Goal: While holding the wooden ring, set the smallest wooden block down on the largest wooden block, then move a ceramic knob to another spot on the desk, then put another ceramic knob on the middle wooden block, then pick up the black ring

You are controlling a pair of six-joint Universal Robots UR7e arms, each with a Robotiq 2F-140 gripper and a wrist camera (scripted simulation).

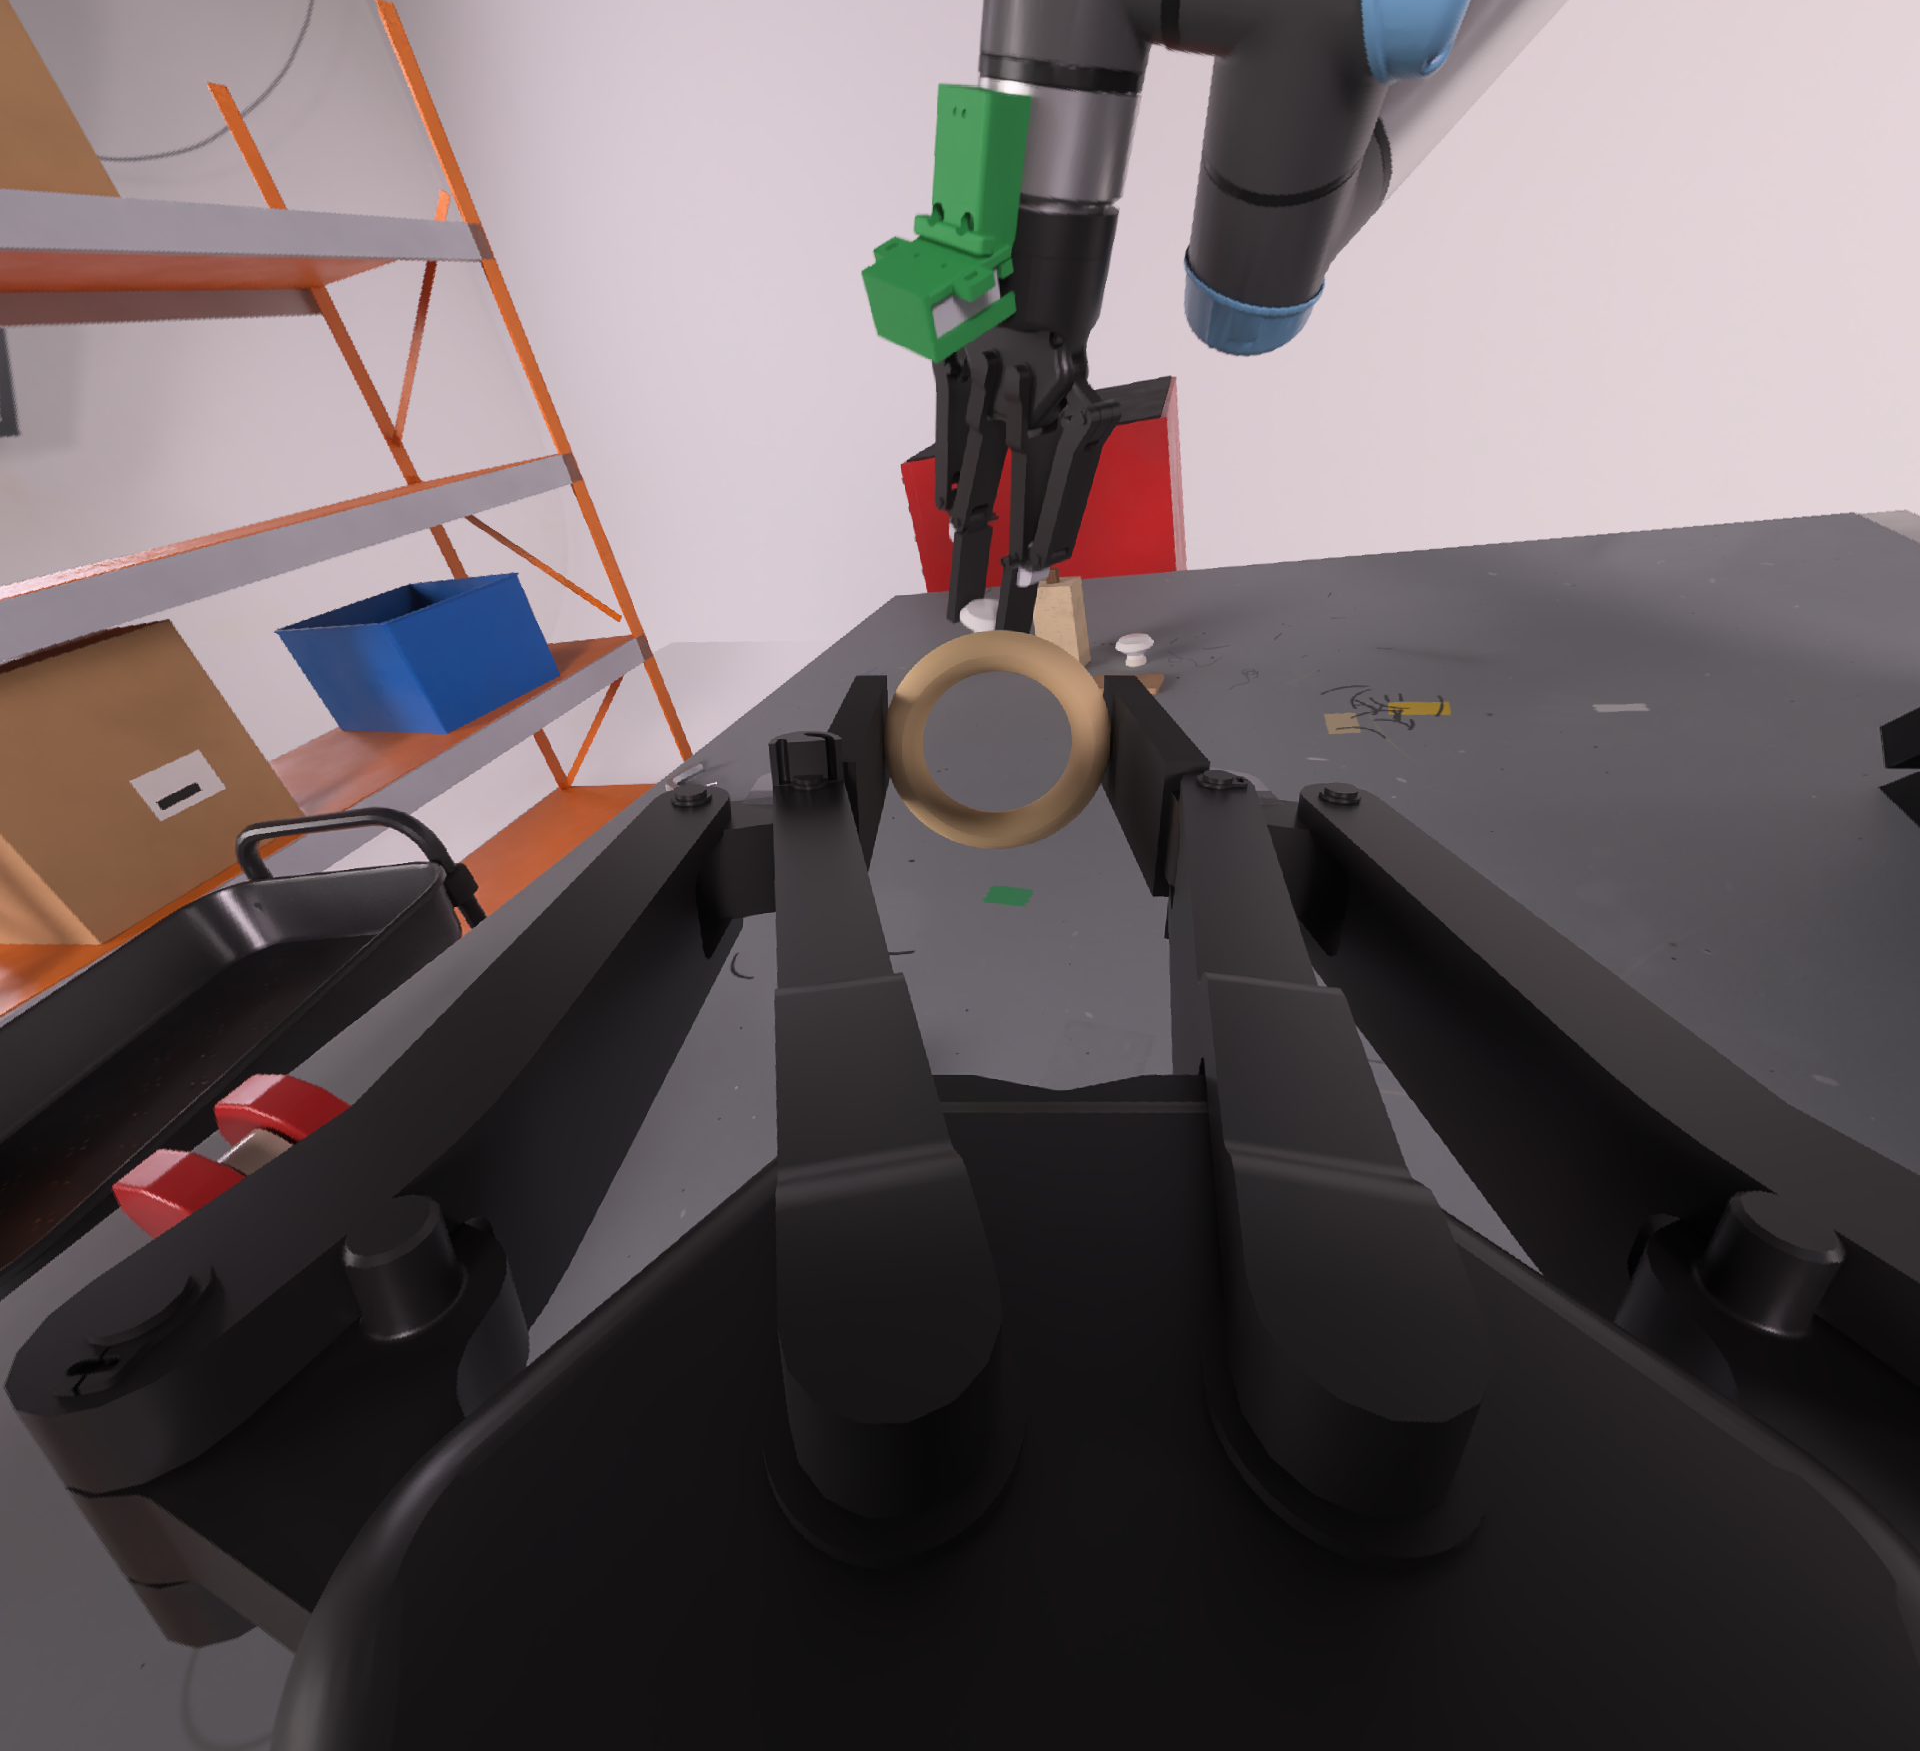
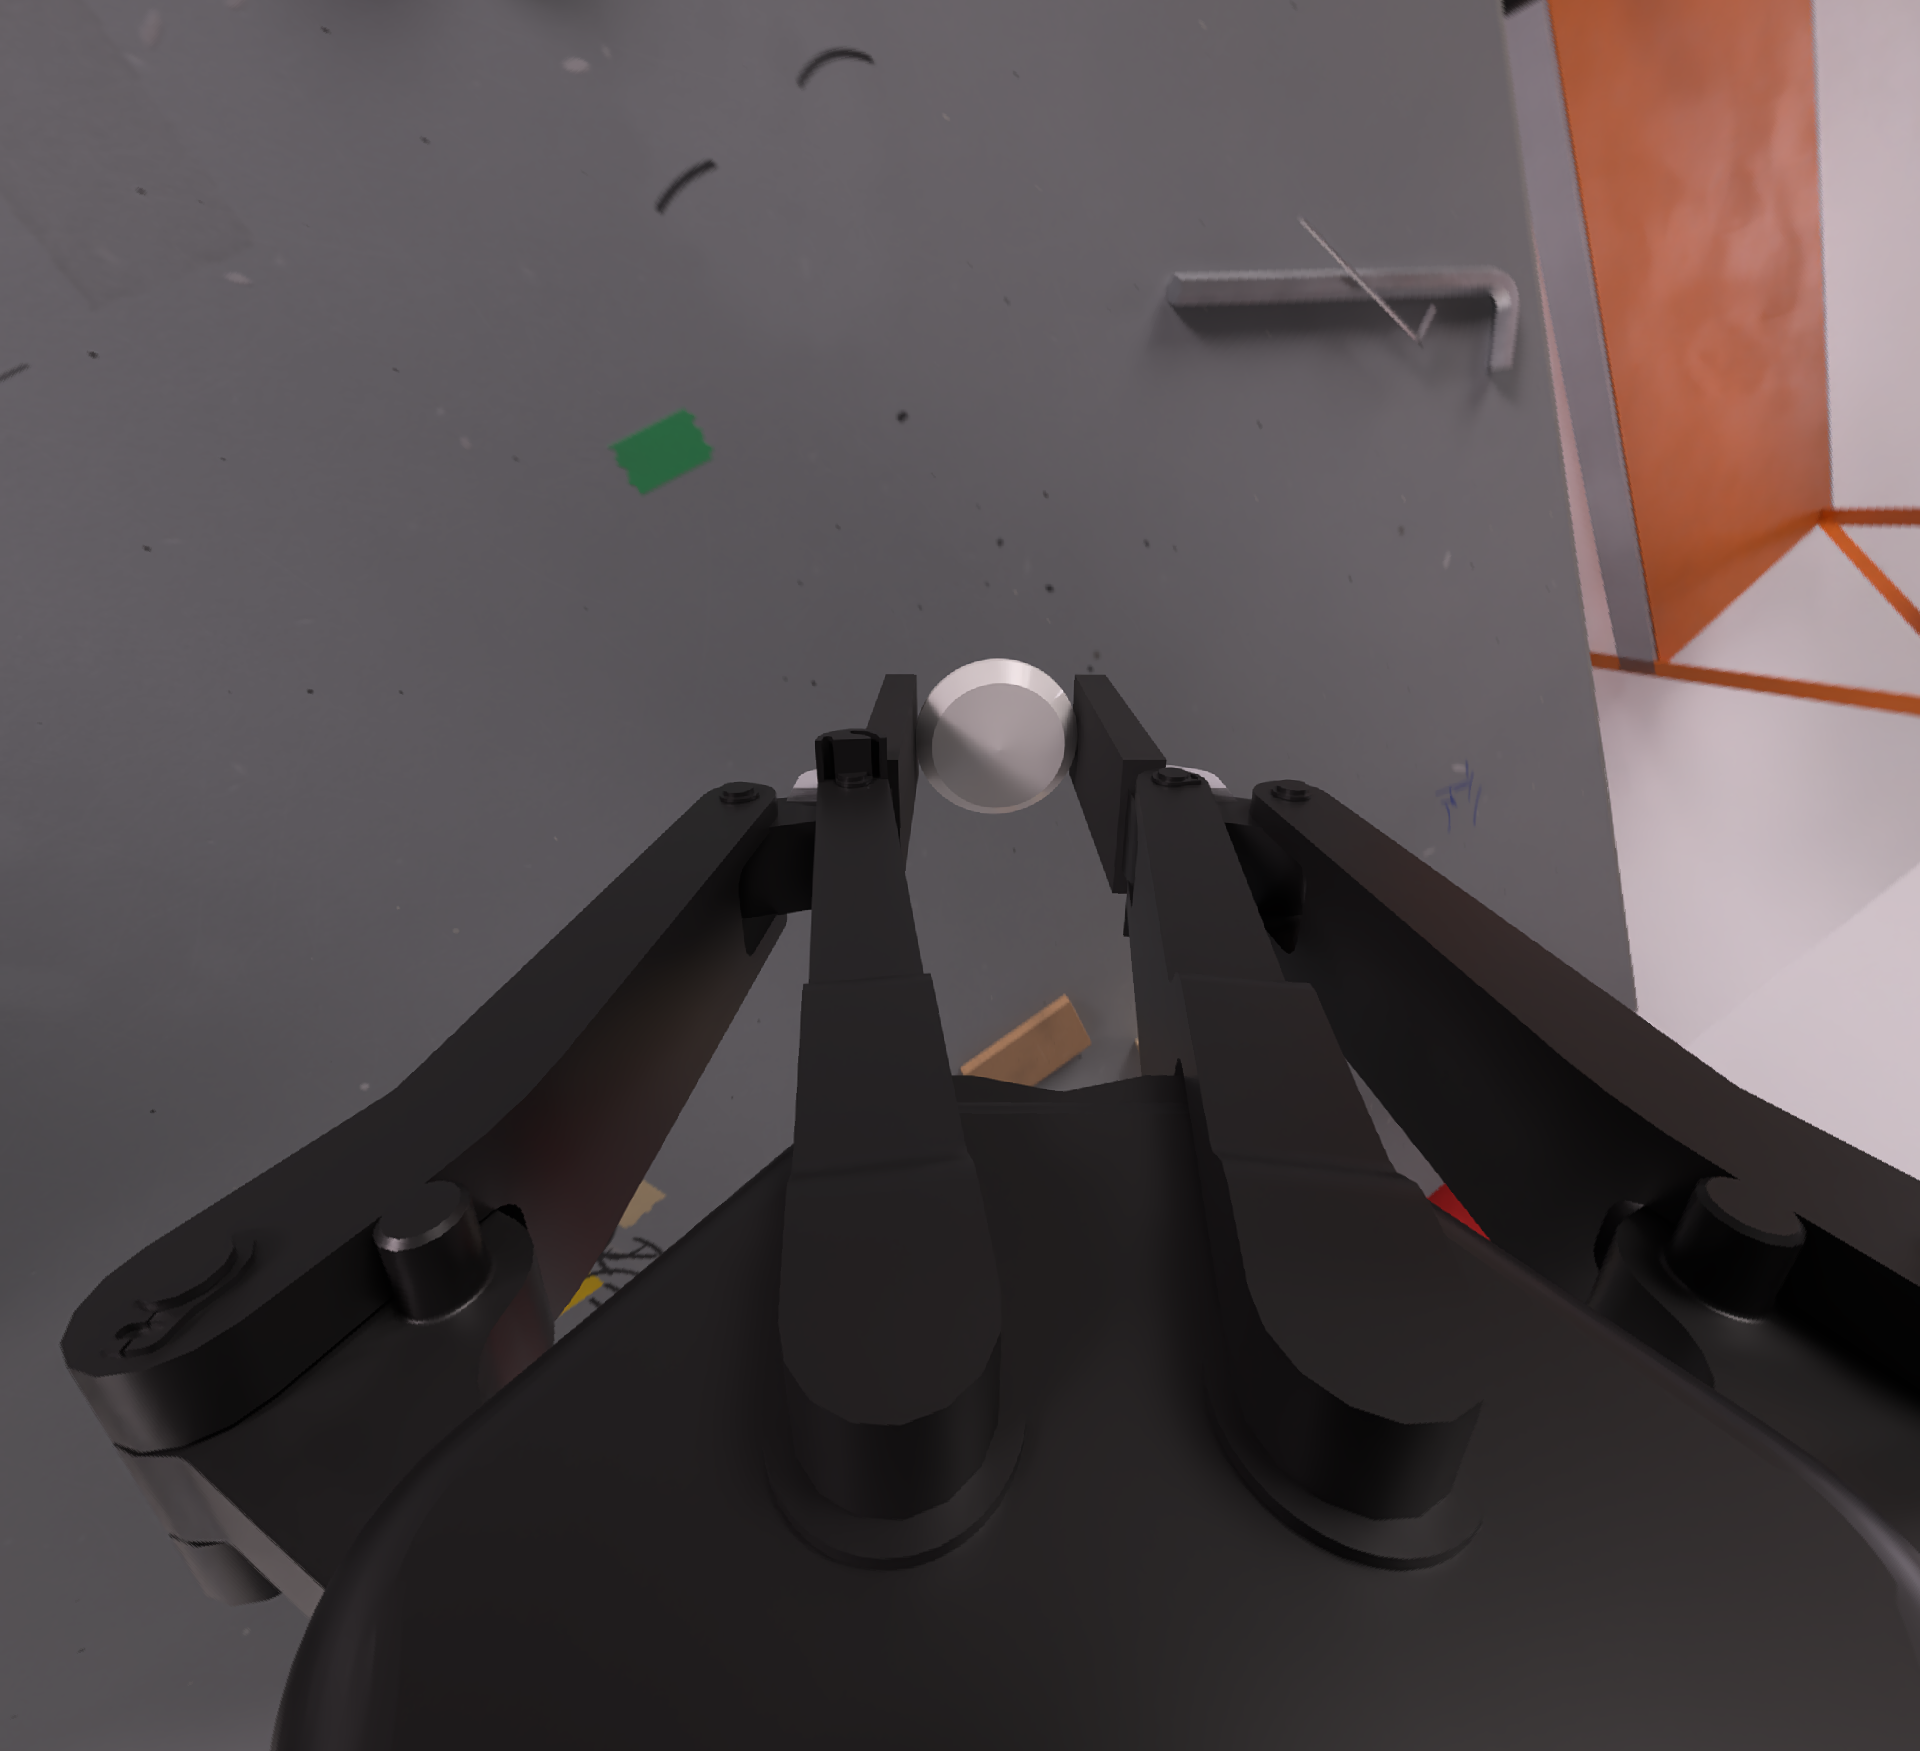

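Observation:
My left gripper (image 1: 995,737) is shut on the tan wooden ring (image 1: 1081,714) and holds it above the grey desk (image 1: 1455,870). Beyond it, my right gripper (image 1: 987,612) points down at the far desk edge, shut on a white ceramic knob (image 1: 975,615). In the right wrist view the right gripper (image 2: 995,737) grips that knob (image 2: 995,735) by its sides just above the desk. A second white knob (image 1: 1134,648) stands on the desk at the far end. A tan wooden block (image 1: 1062,612) stands behind the ring; a wooden block (image 2: 1029,1041) shows under the right gripper. The black ring is not identifiable.
An orange shelf rack (image 1: 436,475) with a blue bin (image 1: 421,652) and cardboard boxes stands left. A black tray (image 1: 208,995) is beside a red-ended object (image 1: 234,1151). A red box (image 1: 1132,496) sits beyond the desk. A hex key (image 2: 1351,293) and green tape (image 2: 660,451) lie on the desk.

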